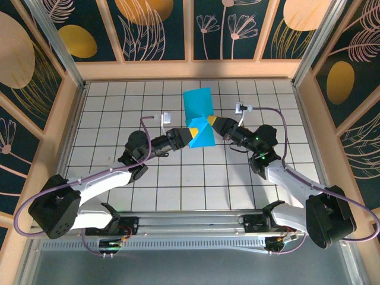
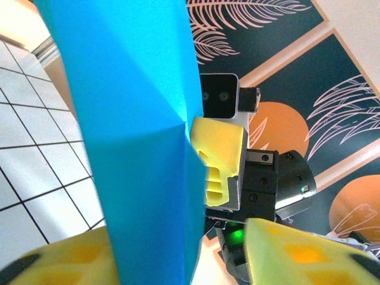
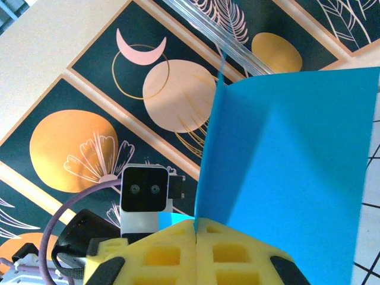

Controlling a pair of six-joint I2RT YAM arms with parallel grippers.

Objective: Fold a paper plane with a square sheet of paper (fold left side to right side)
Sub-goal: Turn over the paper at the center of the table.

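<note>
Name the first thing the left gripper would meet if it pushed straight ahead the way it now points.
The left gripper would first meet the square sheet of paper, standing between its open fingers; close behind, probably the right gripper, shut on that sheet.

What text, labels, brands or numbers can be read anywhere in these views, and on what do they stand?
None can be read. The square sheet of paper is plain blue. The wall panels carry only plant and circle patterns. The yellow finger pads and the white camera housing show no legible marking.
</note>
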